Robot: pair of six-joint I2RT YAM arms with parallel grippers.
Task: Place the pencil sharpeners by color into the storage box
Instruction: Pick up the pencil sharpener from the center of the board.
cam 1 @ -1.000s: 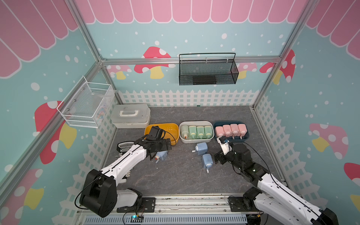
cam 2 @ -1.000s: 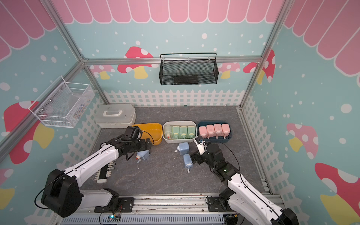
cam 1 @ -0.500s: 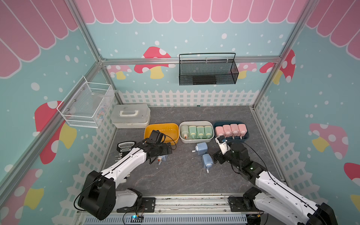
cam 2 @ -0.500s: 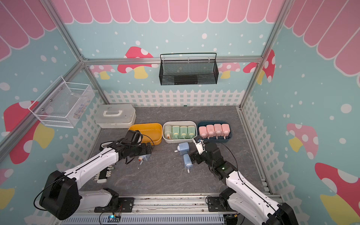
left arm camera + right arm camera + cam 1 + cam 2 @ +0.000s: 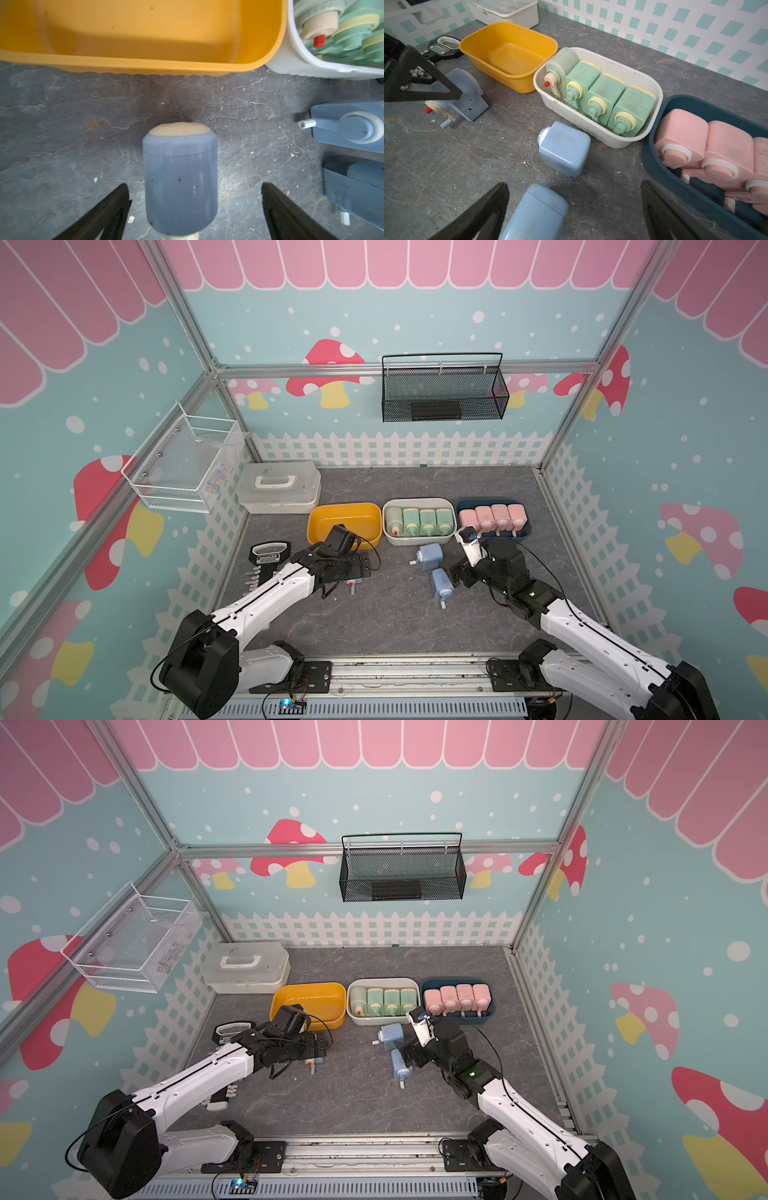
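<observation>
The smooth, round-cornered yellow tub (image 5: 500, 37) is being left empty. 3 boxy blue sharpeners (image 5: 430, 556) are lying on the marbled table (image 5: 446, 166) near it. 1 is being straddled by the left gripper (image 5: 194, 186), while the right gripper (image 5: 574, 184) is hovering near the other 2, both pincers spread apart, nothing clamped. Slick plastic could be squeezed out if pinched off-centre; a short crank stub (image 5: 307, 124) could be snagged on the tub rim.
</observation>
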